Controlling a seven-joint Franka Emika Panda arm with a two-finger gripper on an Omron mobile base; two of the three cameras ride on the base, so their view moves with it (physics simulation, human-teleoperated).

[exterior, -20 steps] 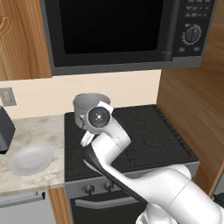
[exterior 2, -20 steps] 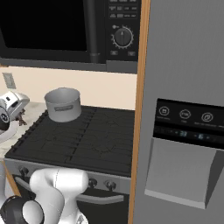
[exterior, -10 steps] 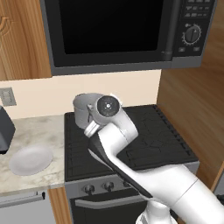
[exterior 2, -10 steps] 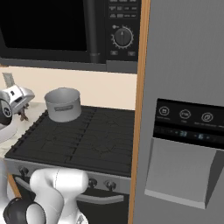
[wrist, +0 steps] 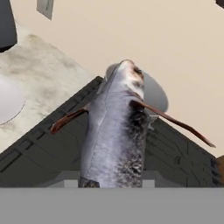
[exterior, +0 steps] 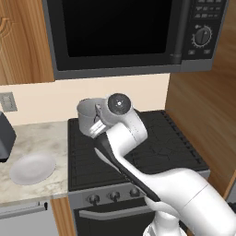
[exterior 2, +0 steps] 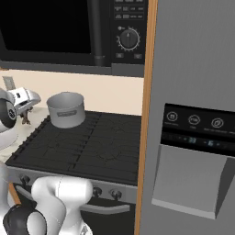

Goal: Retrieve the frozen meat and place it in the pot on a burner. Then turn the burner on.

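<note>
One gripper [exterior: 95, 130] was clamped on the frozen meat [wrist: 116, 135]. It hovered just left of the pot [exterior 2: 67, 109], over the cooktop [exterior 2: 92, 147].

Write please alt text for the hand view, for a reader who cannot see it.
A grey frozen fish, the frozen meat, rises from the gripper in the middle of the picture. Behind it stand the grey pot and the black cooktop, with a white plate on the counter.
</note>
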